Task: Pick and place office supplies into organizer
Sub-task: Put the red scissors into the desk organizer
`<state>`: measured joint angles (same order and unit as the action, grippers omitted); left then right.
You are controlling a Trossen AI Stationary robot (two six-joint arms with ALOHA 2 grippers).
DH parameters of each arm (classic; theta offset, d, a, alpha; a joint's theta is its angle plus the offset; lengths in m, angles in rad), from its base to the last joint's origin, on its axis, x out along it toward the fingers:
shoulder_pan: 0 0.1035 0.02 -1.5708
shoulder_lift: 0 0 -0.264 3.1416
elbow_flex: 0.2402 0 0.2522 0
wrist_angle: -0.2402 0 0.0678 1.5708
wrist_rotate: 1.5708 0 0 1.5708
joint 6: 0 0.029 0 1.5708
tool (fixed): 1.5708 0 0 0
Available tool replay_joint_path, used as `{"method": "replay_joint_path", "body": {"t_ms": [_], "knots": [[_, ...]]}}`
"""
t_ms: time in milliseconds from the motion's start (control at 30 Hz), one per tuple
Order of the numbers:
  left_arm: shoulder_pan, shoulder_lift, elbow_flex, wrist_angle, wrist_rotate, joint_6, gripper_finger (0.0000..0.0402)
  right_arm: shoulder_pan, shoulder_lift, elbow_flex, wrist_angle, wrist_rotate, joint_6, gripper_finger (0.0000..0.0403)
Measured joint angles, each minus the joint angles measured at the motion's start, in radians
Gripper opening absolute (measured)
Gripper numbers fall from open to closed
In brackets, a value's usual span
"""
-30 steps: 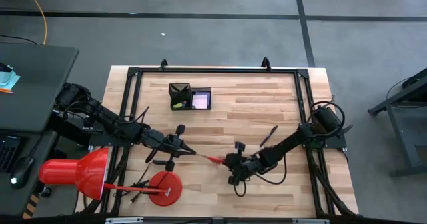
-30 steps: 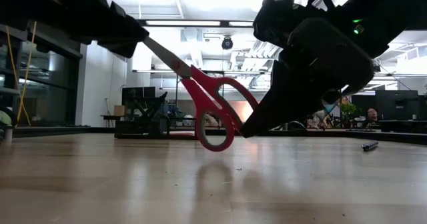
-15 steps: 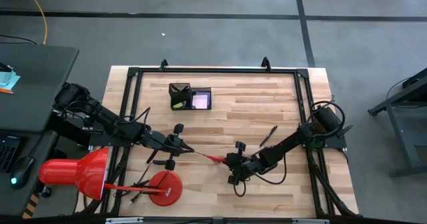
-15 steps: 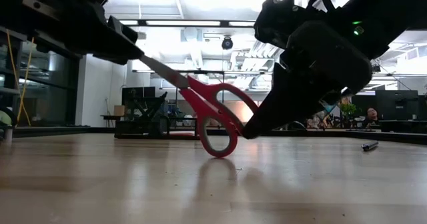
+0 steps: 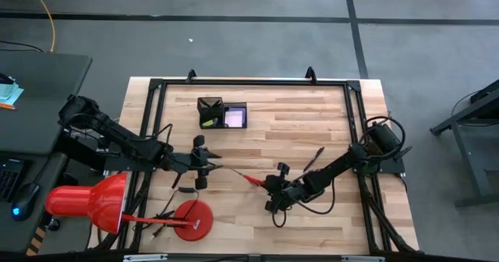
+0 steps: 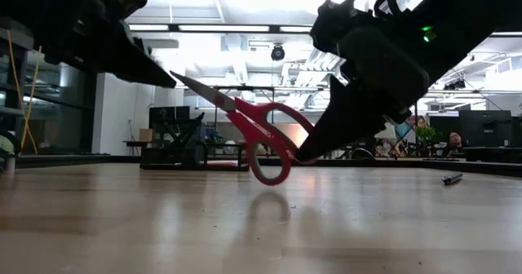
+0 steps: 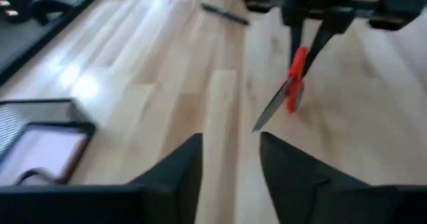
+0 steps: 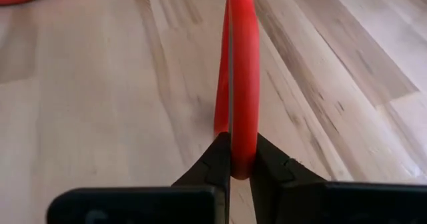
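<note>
The right gripper [image 5: 269, 185] is clamped on the red plastic handle loop of the red-handled scissors [image 5: 251, 180], low over the middle of the pale wooden table [image 5: 312, 122]. From table height, the scissors [image 6: 245, 127] hang tilted, with the handle loops almost touching the wood and the grey blades pointing up and away from the right gripper [image 6: 306, 153]. In the right wrist view the two dark fingers [image 8: 217, 161] are pressed tight on either side of the red loop [image 8: 241, 84].

The left gripper [image 5: 209, 163] sits just beyond the blade tips with its fingers apart, holding nothing; its wrist view shows a clear gap between the fingers [image 7: 180, 167], and the scissors [image 7: 287, 94] hang free ahead of them.

The small black rectangular organizer [image 5: 222, 113] stands well apart, near the far edge of the table, with a pale purple sticky-note pad [image 5: 233, 118] in its right compartment. A slim black pen [image 5: 313, 159] lies on the wood near the right arm. A red desk lamp [image 5: 117, 203] stands at the near left corner.
</note>
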<state>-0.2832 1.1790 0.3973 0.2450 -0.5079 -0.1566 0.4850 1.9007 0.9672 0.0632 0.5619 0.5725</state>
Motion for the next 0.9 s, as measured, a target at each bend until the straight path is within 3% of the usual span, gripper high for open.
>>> {"method": "replay_joint_path", "body": {"t_ms": [133, 433, 767, 900], "knots": [[0.0, -0.064, 0.0, -0.065, -0.045, -0.003, 0.0184, -0.008, -0.002, 0.0, -0.035, 0.005, 0.007, 0.0014], [-0.001, -0.219, 0.0, -0.233, 0.009, -0.052, 0.0246, -0.092, -0.142, 0.032, -0.292, -0.036, -0.084, 0.0013], [-0.001, -0.27, 0.002, -0.278, -0.023, -0.077, 0.0266, -0.271, -0.156, 0.406, -0.855, -0.089, -0.326, 0.0011], [-0.001, -0.298, 0.002, -0.36, -0.056, -0.097, 0.0266, -0.34, -0.152, 0.567, -0.971, -0.082, -0.458, 0.0011]]}}
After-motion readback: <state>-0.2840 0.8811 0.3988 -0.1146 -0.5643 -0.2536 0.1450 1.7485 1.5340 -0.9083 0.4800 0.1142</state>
